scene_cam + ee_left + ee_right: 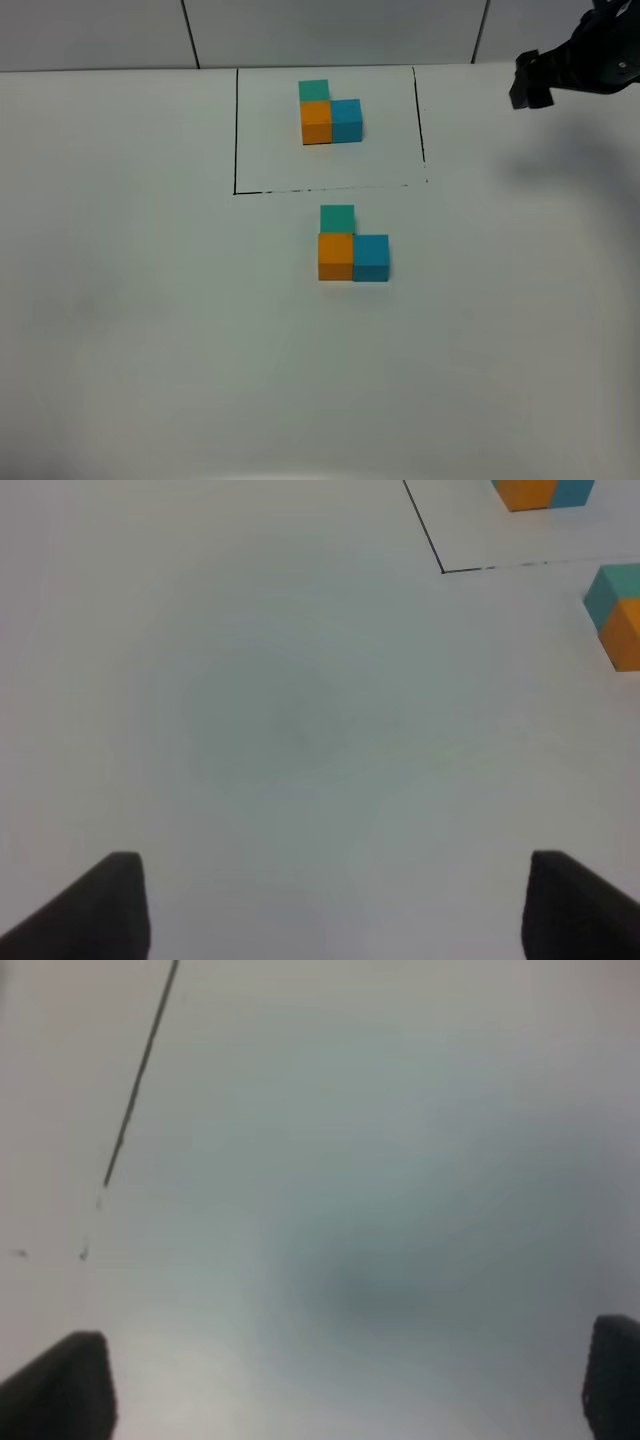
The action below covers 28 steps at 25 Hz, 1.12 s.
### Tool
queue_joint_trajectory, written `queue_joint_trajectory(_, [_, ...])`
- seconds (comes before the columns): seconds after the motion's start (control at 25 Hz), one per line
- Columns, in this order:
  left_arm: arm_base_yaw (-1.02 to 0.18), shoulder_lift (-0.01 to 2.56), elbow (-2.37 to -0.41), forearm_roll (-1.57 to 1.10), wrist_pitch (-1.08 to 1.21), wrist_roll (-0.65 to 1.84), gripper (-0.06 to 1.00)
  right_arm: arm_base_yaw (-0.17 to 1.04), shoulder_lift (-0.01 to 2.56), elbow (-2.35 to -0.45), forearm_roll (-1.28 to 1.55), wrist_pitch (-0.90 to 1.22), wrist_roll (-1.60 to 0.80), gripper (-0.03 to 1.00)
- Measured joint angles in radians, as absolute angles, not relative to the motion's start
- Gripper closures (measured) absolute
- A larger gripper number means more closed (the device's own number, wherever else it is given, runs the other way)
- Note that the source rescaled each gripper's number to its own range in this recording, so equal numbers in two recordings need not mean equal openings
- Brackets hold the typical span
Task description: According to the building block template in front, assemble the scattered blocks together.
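Both sets of jaws stand wide apart with nothing between them: the left gripper [330, 905] shows 2 dark tips over bare table in its wrist view, and the right gripper [345, 1385] shows the same in its own view. In the high view only the right gripper [532, 82] can be seen, up in the upper right corner, well apart from all the cubes; the left one is not in that view. The building block template [330, 118] sits near the top middle of the high view, inside a thin black drawn rectangle [236, 130] on the white table [130, 330]. The scattered blocks [353, 247] lie in the middle of the high view, just below that rectangle. They are no longer apart: the teal block [337, 217] touches the far side of the orange block [335, 256], and the blue block [371, 257] touches the orange one on its right. That makes the same L shape as the template. I think the building is done and this is the last step, with the arms out of the way. The next move calls for nothing but keeping clear, so the 3 cubes do not get bumped
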<state>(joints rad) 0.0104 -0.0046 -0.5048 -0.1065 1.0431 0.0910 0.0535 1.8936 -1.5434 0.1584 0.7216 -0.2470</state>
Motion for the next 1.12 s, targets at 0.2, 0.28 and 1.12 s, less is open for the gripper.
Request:
queue_joint_trajectory(0.2, [0.010,-0.005,-0.505,-0.106,1.043,0.091,0.26,0.017,1.776,-1.422,0.168,0.628,-0.235,0.03])
queue_joint_trajectory(0.28, [0.010,-0.005,-0.505,-0.106,1.043,0.091,0.26,0.003,1.717,-1.355,0.160,0.596,-0.235,0.03])
queue_joint_trajectory(1.12, [0.010,-0.005,-0.505,-0.106,1.043,0.091,0.26,-0.015,0.598,-0.649,0.066,0.776,-0.112,-0.02])
